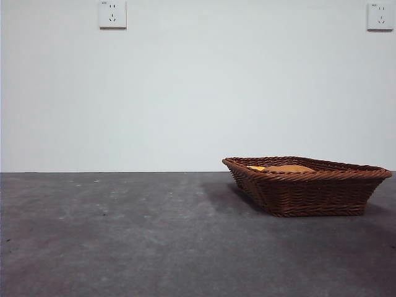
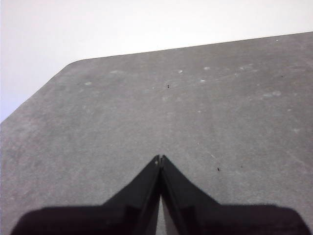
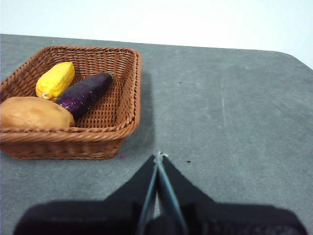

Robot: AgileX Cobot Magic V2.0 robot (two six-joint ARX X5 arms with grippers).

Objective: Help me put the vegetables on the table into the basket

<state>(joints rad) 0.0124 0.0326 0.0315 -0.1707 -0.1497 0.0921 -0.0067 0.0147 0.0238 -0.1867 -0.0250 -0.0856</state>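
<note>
The brown wicker basket [image 1: 312,195] [image 3: 122,105] stands on the dark grey table [image 1: 124,235] at the right of the front view. Inside it lie the yellow corn cob [image 3: 55,80], the purple eggplant [image 3: 84,93] and the tan potato [image 3: 34,114]; the front view shows only the tops of the potato [image 1: 288,169] and a yellow bit of corn [image 1: 256,167] over the rim. My right gripper [image 3: 158,155] is shut and empty, hanging above bare table beside the basket. My left gripper [image 2: 160,157] is shut and empty over bare table near a rounded corner.
Two wall sockets [image 1: 112,14] [image 1: 380,16] sit high on the white wall behind. The table's rounded corner [image 2: 73,63] and back edge show in the left wrist view. Neither arm appears in the front view.
</note>
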